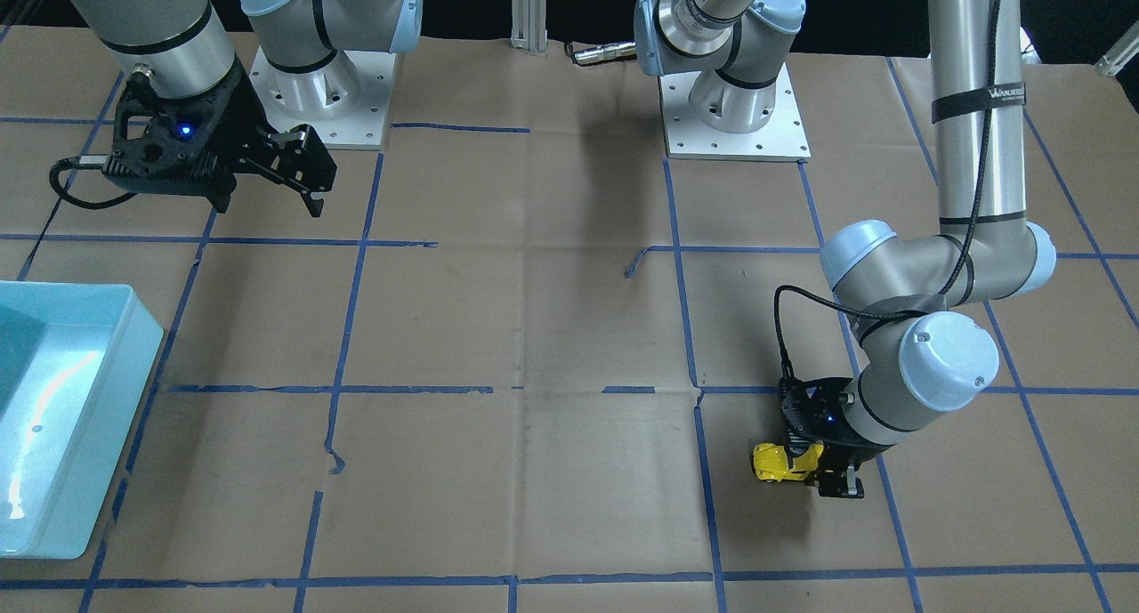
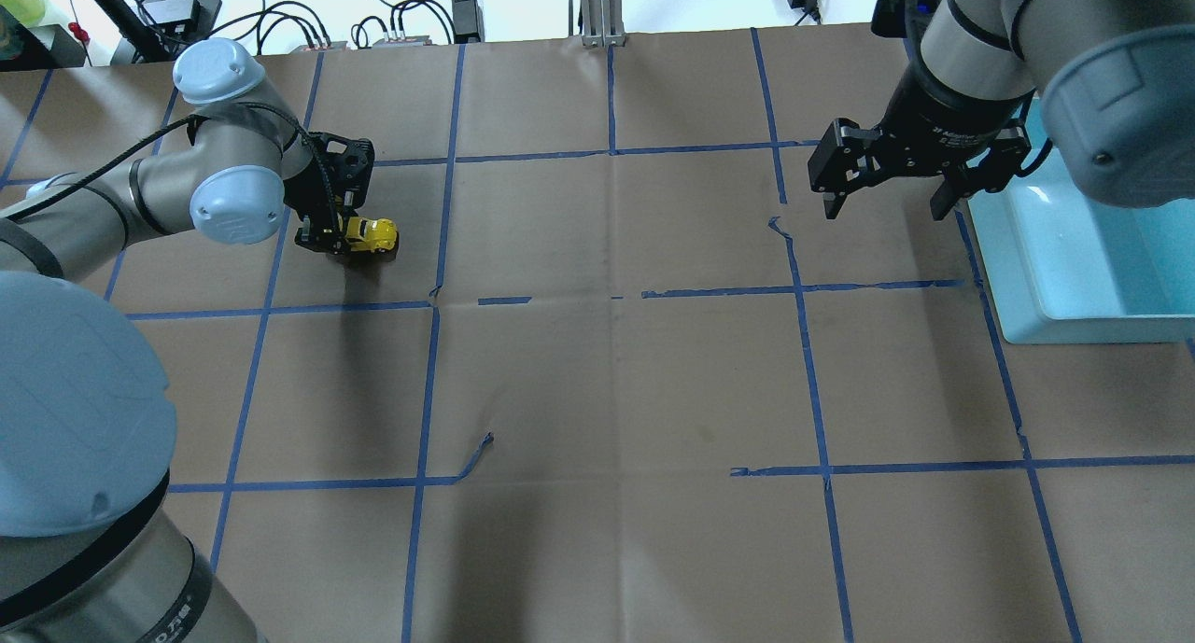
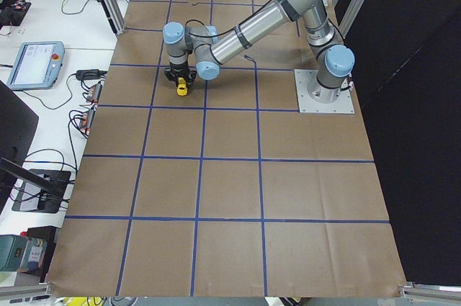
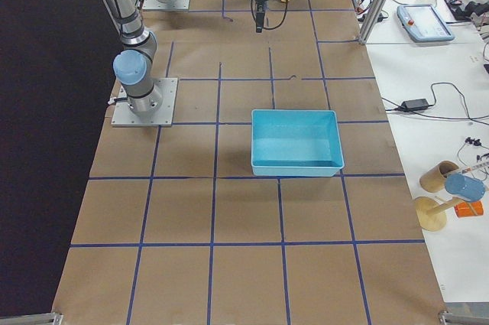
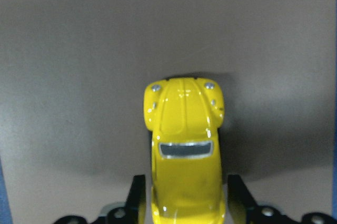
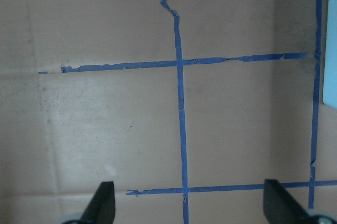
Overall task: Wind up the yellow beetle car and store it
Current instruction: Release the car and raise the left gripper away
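The yellow beetle car (image 5: 184, 145) is small and bright yellow with dark windows. It sits at the table surface on the robot's left side, and also shows in the overhead view (image 2: 373, 235) and the front view (image 1: 774, 463). My left gripper (image 5: 184, 205) is opening around the car's rear half, one finger on each flank, with the car's nose pointing away from the wrist. I cannot tell whether the wheels touch the paper. My right gripper (image 2: 883, 209) is open and empty, hanging above the table beside the bin, as its wrist view (image 6: 189, 203) shows.
A light blue bin (image 2: 1018, 288) stands at the table's right end, also seen in the right side view (image 4: 296, 168). Brown paper with a blue tape grid (image 2: 803, 288) covers the table. Both arm bases (image 1: 734, 115) stand at the robot's edge.
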